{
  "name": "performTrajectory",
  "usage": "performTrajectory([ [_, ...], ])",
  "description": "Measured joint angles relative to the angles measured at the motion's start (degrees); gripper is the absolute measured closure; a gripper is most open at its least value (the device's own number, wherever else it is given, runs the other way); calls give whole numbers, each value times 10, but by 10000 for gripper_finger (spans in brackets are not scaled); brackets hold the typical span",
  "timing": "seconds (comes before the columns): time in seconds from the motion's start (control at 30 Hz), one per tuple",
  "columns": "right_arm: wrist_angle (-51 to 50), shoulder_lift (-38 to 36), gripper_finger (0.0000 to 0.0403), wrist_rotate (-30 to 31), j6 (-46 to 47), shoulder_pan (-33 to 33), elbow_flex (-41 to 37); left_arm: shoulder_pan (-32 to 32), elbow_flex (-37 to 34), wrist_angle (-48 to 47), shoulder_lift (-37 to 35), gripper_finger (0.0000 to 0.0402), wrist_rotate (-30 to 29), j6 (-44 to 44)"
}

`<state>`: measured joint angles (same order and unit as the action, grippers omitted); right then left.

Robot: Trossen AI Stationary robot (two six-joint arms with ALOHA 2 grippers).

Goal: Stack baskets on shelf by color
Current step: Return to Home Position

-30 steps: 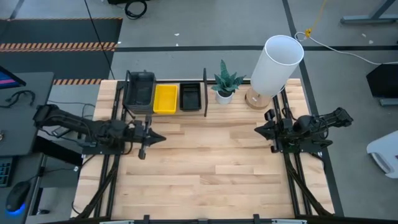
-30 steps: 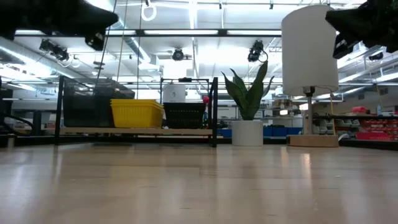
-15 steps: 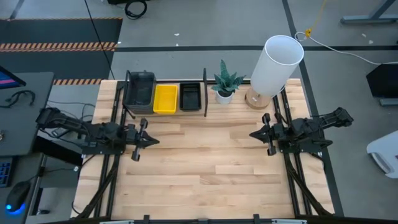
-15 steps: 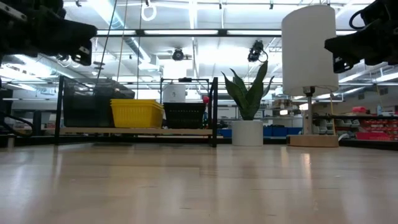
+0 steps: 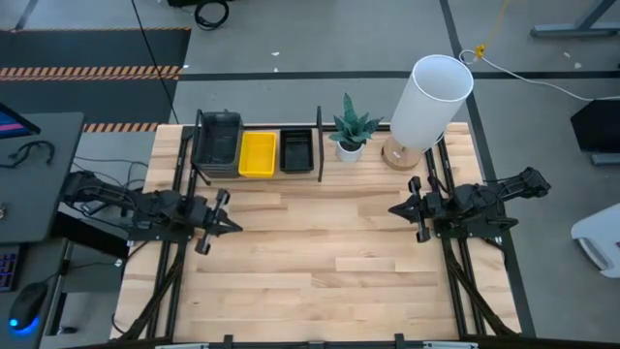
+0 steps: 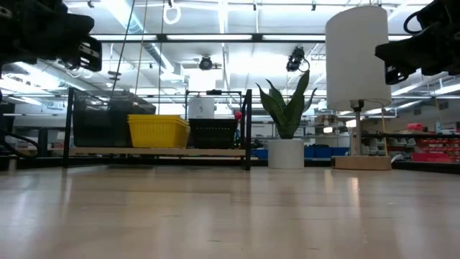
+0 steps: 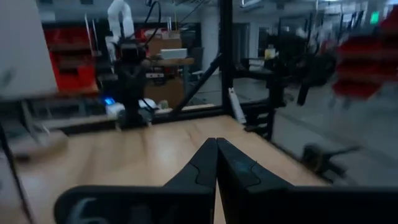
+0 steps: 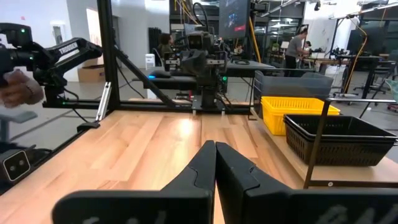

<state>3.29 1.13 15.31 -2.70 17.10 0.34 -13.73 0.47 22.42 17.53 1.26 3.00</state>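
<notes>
The grey baskets [image 5: 216, 145], yellow baskets [image 5: 257, 154] and black baskets [image 5: 296, 152] are set side by side on the shelf [image 6: 158, 152] at the table's [image 5: 320, 257] eleven o'clock, while the left gripper [image 5: 231, 227] at nine and the right gripper [image 5: 393, 209] at three are held with fingers pressed together.

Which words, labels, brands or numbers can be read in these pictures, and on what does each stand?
"TROSSEN": white letters on a dark arm beyond the table, right wrist view.
Hanging screen behind it: text too small to read.
Green sign, left wrist view: too blurred to read.
</notes>
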Motion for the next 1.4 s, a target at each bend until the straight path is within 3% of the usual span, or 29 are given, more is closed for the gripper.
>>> performTrajectory([
  [0.13,0,0,389,0,0,0,0,0,0,0,1,390,0,-105],
  [0.27,0,0,389,0,0,0,0,0,0,0,1,390,-1,-143],
  [1.4,0,0,389,0,0,0,0,0,-1,0,1,373,-1,-143],
])
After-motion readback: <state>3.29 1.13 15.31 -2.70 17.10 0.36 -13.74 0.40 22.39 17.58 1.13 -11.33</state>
